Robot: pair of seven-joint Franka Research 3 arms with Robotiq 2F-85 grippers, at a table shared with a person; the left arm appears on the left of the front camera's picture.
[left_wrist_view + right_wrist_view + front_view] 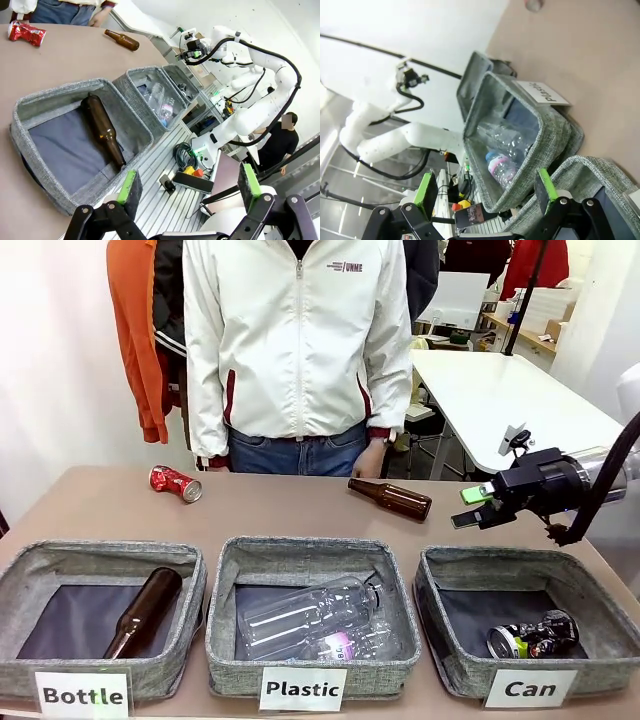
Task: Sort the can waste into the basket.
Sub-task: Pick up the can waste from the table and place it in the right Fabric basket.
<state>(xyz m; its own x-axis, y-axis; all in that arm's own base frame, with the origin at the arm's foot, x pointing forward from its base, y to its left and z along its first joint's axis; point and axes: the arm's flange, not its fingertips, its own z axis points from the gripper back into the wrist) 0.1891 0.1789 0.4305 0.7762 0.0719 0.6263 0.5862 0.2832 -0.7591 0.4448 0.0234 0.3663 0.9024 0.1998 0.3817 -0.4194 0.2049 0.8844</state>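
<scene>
The dark can with a silver top and colourful print lies in the grey basket labelled "Can" at the right. The crushed red can rests on the brown table at the far left, near the person. My right gripper hovers open and empty above the far edge of the Can basket. Its green-padded fingers stand wide apart in the right wrist view. My left gripper is open and empty, held off the table's near left side, to the left of the "Bottle" basket.
A brown glass bottle lies on the table beyond the right end of the Plastic basket. The "Bottle" basket holds another brown bottle; the "Plastic" basket holds clear bottles. A person in a white jacket stands at the far edge.
</scene>
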